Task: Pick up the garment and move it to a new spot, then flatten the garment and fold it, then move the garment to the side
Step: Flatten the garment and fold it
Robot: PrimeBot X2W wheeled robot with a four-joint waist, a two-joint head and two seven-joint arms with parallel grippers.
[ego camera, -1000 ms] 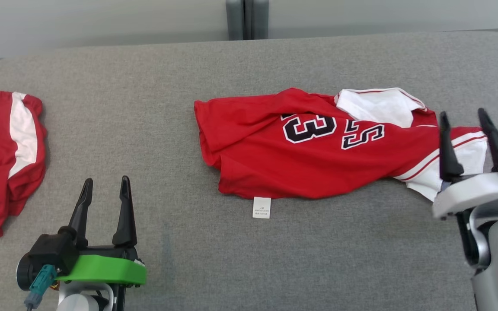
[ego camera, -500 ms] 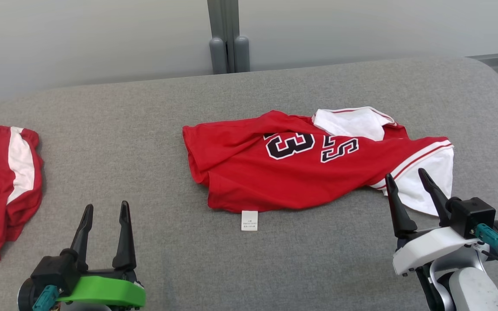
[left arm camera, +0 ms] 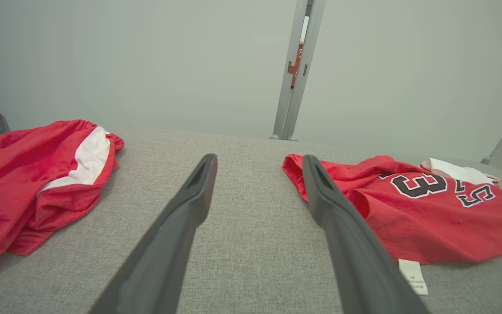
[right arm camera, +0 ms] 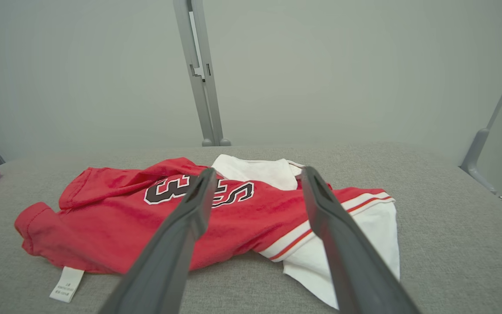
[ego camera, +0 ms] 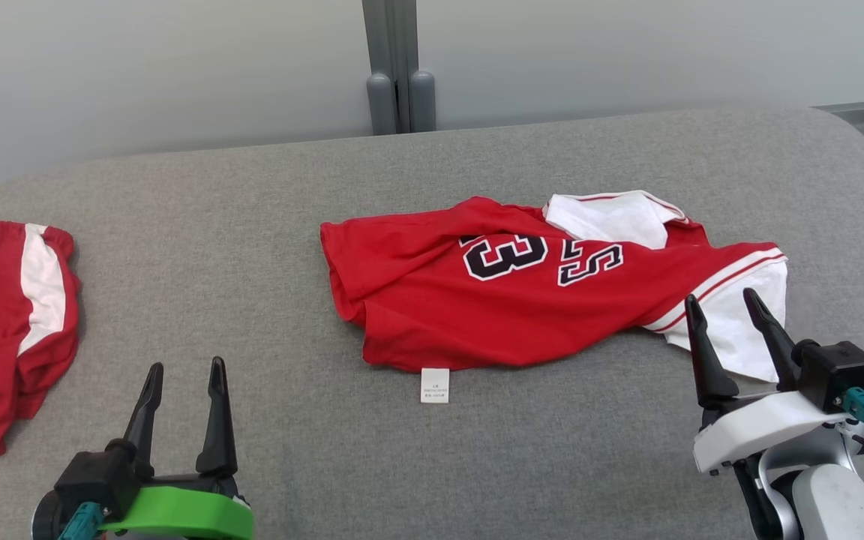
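The garment [ego camera: 522, 307] lies rumpled mid-bench [ego camera: 252, 225], unfolded; left pincer [ego camera: 186, 365] and right pincer [ego camera: 721, 296] gape wide, empty. Seemingly everything remains.

A: What covers the counter [ego camera: 267, 217]?
B: Coarse grey woven cloth, matt.
A: And the garment [ego camera: 477, 315] ahead of the right pincer [ego camera: 720, 295]?
B: Soft red cloth, matt, finely textured, with white panels; its white label [ego camera: 435, 385] looks smooth.
A: The pincer's fingers [ego camera: 705, 352]?
B: Dark plastic, smooth and matt.
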